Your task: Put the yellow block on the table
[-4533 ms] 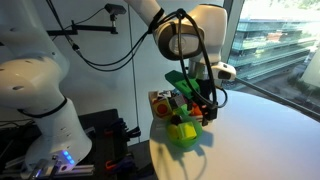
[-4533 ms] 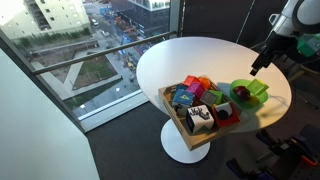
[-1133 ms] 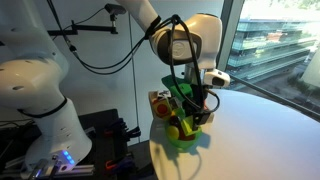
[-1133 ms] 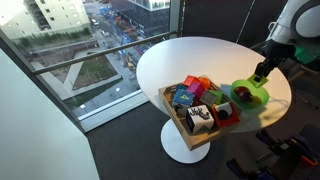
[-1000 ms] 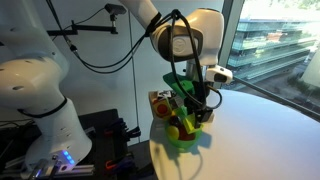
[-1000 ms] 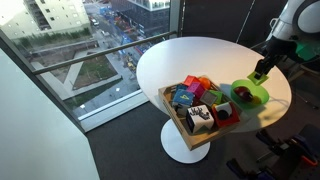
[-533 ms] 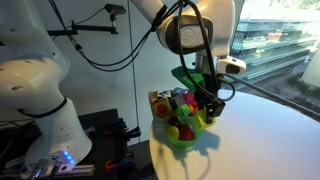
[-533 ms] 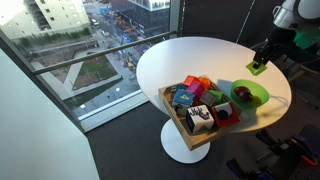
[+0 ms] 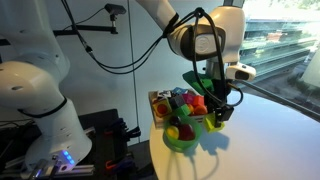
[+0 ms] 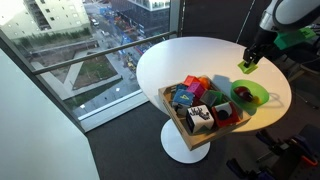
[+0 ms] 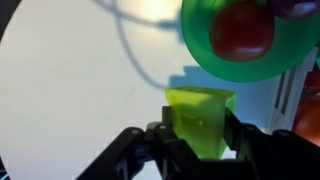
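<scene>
You are holding the yellow block (image 11: pixel 200 112) in the gripper (image 11: pixel 198 140). In the wrist view the jaws are pinching it from both sides. The block is hanging in the air above the table (image 10: pixel 180 60), outside the rim of the green bowl (image 10: pixel 252 96). How high it is hanging cannot be read from these views. In the wrist view the bowl, with the red round piece (image 11: pixel 242 30) inside it, is lying beyond the block, and bare white tabletop is filling the left of the picture, with part of the tray of toys at the right edge. In an exterior view the wooden tray (image 10: pixel 196 128) of coloured toys is sitting just beside the bowl.

The step in hand appears to be the carry to a placement spot. The release is not yet done.

1. While travelling, you should be maintaining the pinch and aiming for bare tabletop well apart from the bowl, the tray and the rounded table edge.
2. While descending, you should be moving straight down and slowly, keeping the underside of the block level.
3. You should be opening the jaws only when the block is resting on the surface. Releasing early is risking a bounce or a roll towards the edge.
4. When retreating, you should be lifting vertically so that the fingers are not dragging the block.
</scene>
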